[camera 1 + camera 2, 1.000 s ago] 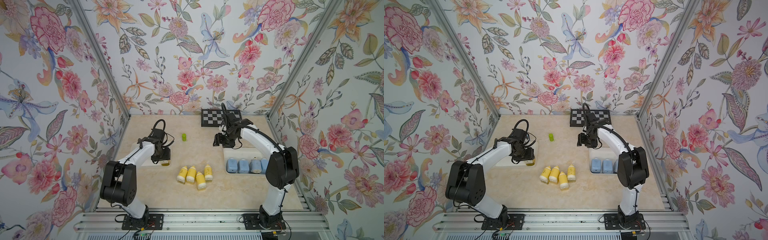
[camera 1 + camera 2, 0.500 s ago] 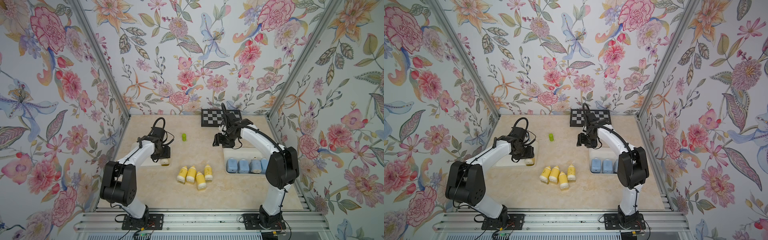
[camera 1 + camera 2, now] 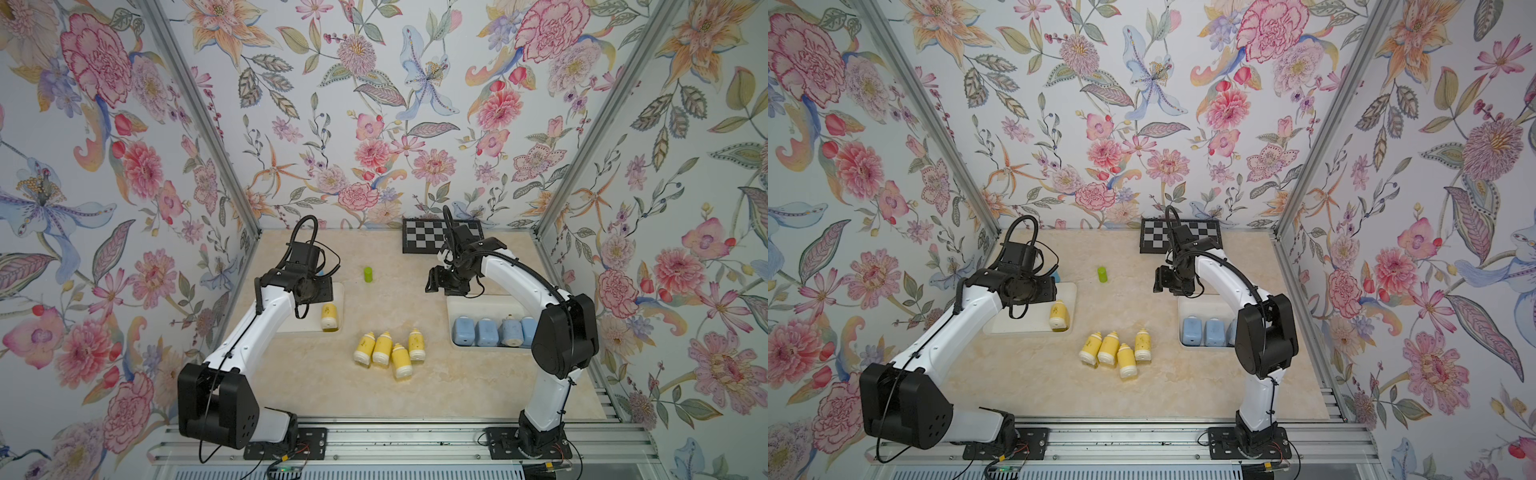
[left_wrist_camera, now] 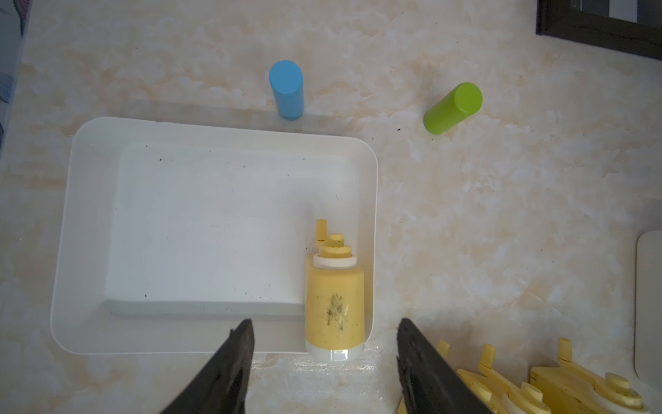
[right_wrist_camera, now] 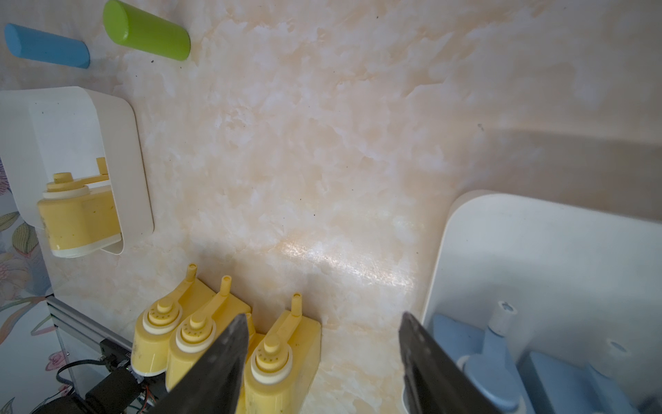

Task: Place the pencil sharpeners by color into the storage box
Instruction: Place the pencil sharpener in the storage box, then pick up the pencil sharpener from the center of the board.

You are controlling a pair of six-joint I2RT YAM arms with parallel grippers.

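Note:
One yellow pencil sharpener (image 3: 328,316) lies in the near right corner of the left white storage box (image 3: 338,291), seen close in the left wrist view (image 4: 335,304). My left gripper (image 4: 325,321) hangs open above it, touching nothing. Several more yellow pencil sharpeners (image 3: 390,348) lie side by side on the table between the boxes. Several light blue ones (image 3: 488,332) fill the front of the right storage box (image 3: 478,301). My right gripper (image 5: 324,315) is open and empty, hovering by that box's far left corner (image 3: 432,282).
A green cylinder (image 3: 368,274) stands on the table behind the yellow group. A blue cylinder (image 4: 286,89) stands just behind the left box. A checkerboard (image 3: 424,241) lies at the back wall. The right arm's elbow (image 3: 565,332) covers the right box's right end.
My left gripper has lifted and drawn back from the yellow sharpener, which stays lying in the left box. The right arm has not moved.

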